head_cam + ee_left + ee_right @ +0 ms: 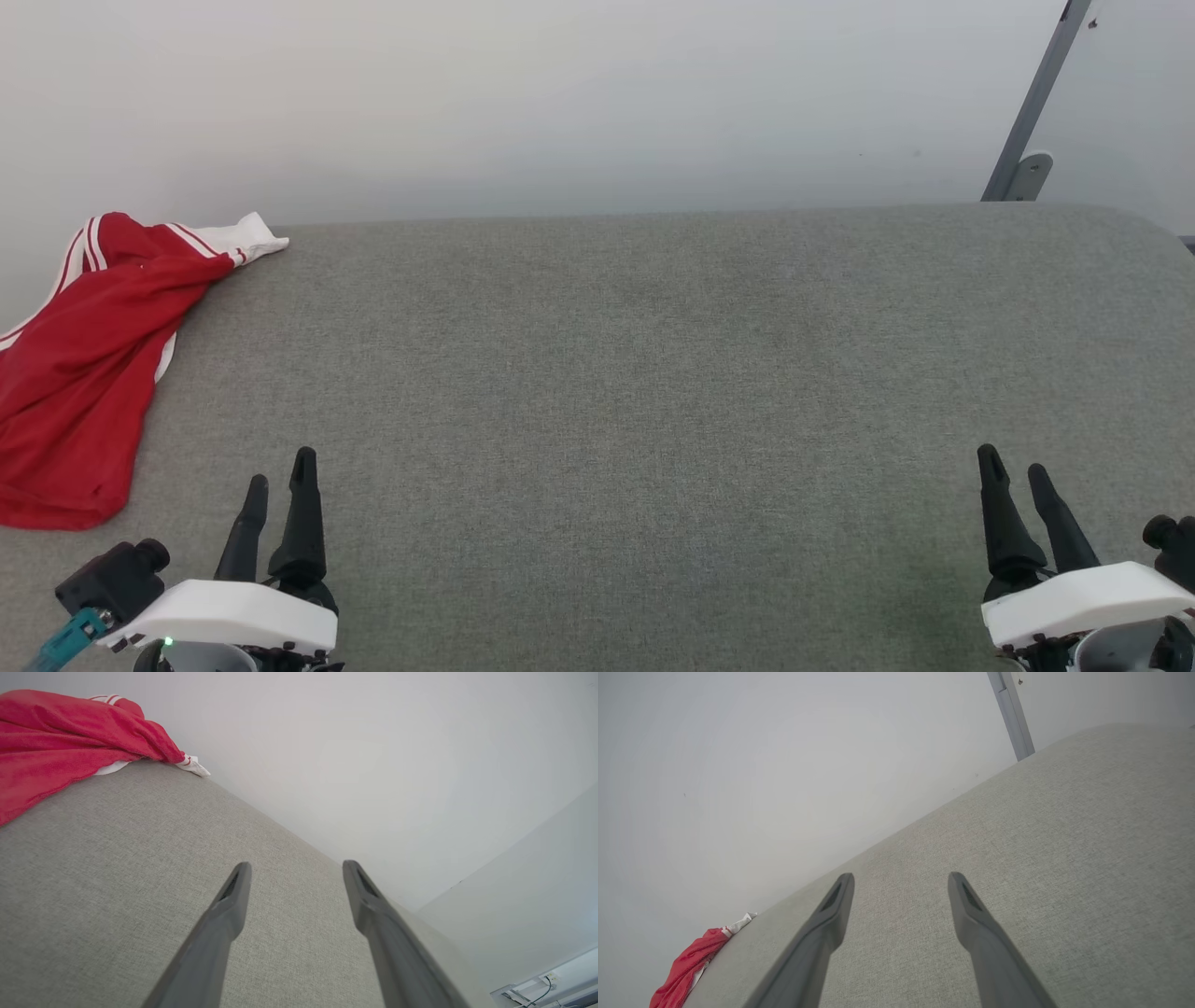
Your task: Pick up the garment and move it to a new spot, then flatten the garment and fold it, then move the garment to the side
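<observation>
Draping over surface [653, 392] edge, apparently: garment [79, 373].

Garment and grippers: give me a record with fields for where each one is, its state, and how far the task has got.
garment: crumpled red heap at the far left of the grey surface, not held
left gripper: open, empty, front left, apart from the garment
right gripper: open, empty, front right
task stage: garment not yet picked up, flattened or folded
background: grey post against the wall, back right
</observation>
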`<state>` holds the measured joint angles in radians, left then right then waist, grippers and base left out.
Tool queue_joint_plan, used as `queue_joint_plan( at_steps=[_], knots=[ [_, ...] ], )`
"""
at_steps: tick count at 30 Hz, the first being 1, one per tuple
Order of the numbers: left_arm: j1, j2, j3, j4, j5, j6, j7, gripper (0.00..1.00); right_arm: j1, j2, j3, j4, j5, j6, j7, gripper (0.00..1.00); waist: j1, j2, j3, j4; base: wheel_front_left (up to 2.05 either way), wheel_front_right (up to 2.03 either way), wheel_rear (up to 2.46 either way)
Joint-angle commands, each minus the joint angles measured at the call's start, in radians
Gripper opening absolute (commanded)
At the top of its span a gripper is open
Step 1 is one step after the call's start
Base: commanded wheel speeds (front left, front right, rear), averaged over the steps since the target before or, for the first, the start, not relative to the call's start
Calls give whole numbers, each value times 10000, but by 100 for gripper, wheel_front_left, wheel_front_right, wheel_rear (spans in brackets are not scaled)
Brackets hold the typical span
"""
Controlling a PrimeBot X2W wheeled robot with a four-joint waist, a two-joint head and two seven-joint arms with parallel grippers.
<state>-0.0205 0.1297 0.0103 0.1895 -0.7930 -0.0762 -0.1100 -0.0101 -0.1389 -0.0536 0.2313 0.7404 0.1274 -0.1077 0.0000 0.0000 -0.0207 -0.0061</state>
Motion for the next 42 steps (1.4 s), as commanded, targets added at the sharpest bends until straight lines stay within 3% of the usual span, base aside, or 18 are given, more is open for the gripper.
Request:
queue_joint_plan(
  at_steps=[1,17,42],
  knots=[
    [-40,6,73,-146,424,-105,-117,100,-30,-107,-1,-179,-372,42,-149,100,0,0,-10,1,0,0,0],
    [95,-177,323,-264,2289,-401,-538,100,152,-217,56,-376,-1922,45,-563,100,0,0,-59,6,0,0,0],
    [249,-230,356,-430,4613,-523,-1097,100,362,-373,62,-627,-4186,51,-1124,100,0,0,-182,0,0,0,0]
  ],
)
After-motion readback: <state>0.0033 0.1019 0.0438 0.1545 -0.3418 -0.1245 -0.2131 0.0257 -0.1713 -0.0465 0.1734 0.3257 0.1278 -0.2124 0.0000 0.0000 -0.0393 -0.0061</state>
